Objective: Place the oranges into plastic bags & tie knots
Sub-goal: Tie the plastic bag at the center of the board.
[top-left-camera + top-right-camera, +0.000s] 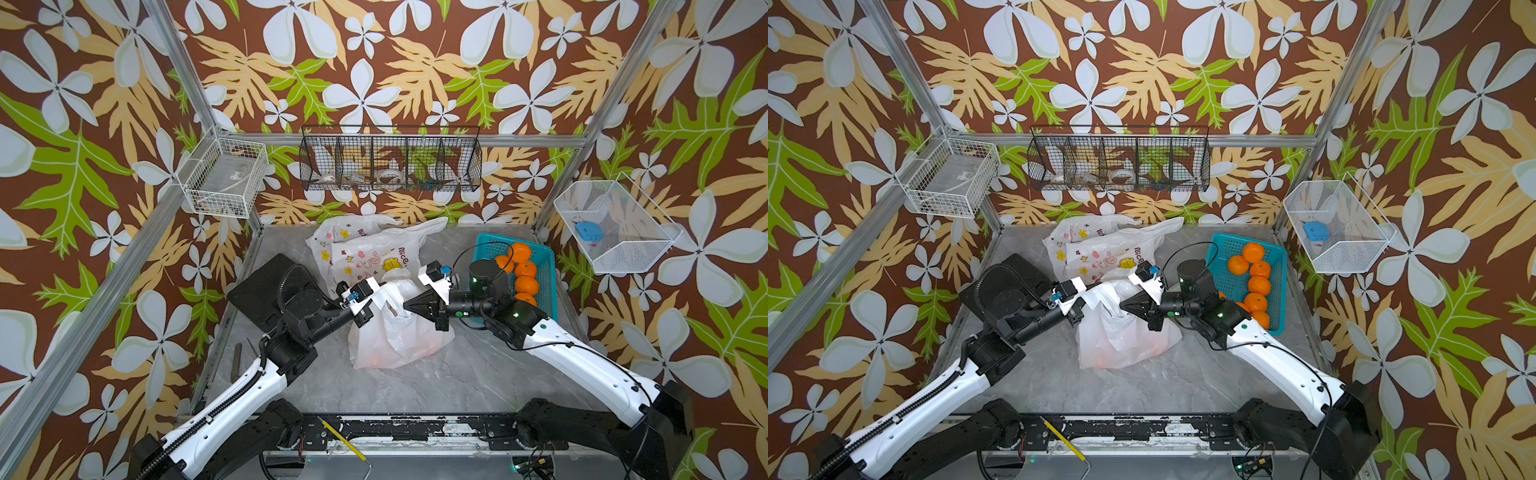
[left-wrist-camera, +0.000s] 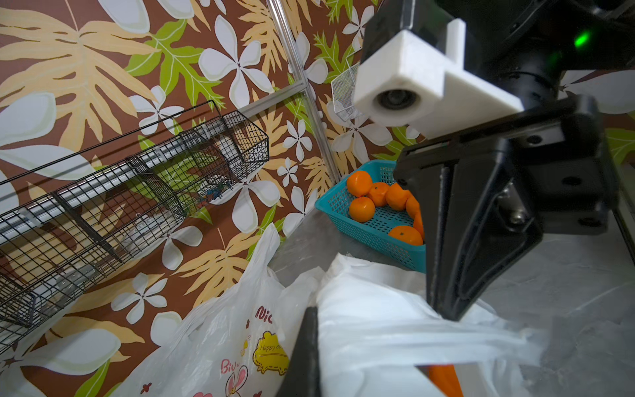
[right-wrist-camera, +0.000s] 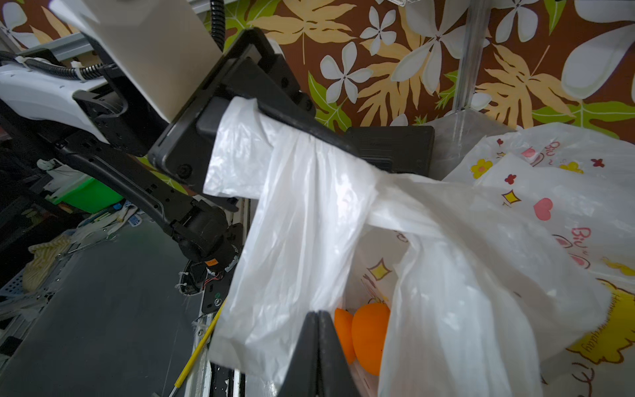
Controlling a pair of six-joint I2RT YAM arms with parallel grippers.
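Observation:
A filled plastic bag (image 1: pixel 395 340) (image 1: pixel 1121 340) stands mid-table, and oranges (image 3: pixel 369 337) show through its mouth. My left gripper (image 1: pixel 374 305) (image 1: pixel 1084 303) (image 2: pixel 319 343) is shut on one white handle strip (image 3: pixel 275 165), lifted over the bag. Opposite it, my right gripper (image 1: pixel 406 305) (image 1: pixel 1122 305) (image 3: pixel 318 314) is shut with its tips in front of the bag's film at the mouth. Several more oranges (image 1: pixel 525 270) (image 2: pixel 360 208) lie in the teal basket (image 1: pixel 544 266). Two empty printed plastic bags (image 1: pixel 365 249) lie behind. No knots show.
A black pad (image 1: pixel 266 286) lies at the table's left. A black wire rack (image 1: pixel 390 162) hangs on the back wall, with white wire baskets (image 1: pixel 224 178) (image 1: pixel 615 228) on the side walls. A yellow pencil (image 1: pixel 340 440) rests on the front rail.

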